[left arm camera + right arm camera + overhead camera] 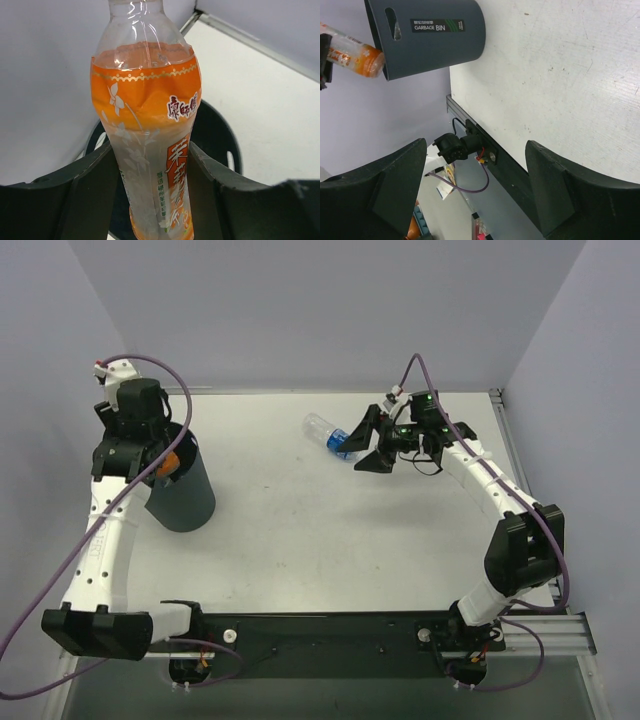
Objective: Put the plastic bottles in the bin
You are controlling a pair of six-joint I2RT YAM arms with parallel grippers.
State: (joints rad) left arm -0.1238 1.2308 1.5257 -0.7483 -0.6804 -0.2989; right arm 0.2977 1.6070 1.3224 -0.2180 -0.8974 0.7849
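The dark navy bin (183,495) stands upright at the table's left. My left gripper (163,454) is shut on the orange-labelled bottle (172,463) and holds it over the bin's rim. In the left wrist view the bottle (150,125) sits upright between the fingers (90,190), with the bin's mouth (215,135) below. A clear blue-labelled bottle (322,430) lies on the table at the back middle. My right gripper (350,456) is open high above the table. The right wrist view shows the open gripper (475,185), the bin (430,35) and the orange bottle (355,55). No other bottle is in view.
The white table (330,530) has walls on three sides. A metal rail (515,470) runs along the right edge. The black base plate (330,630) lies at the near edge between the arm bases.
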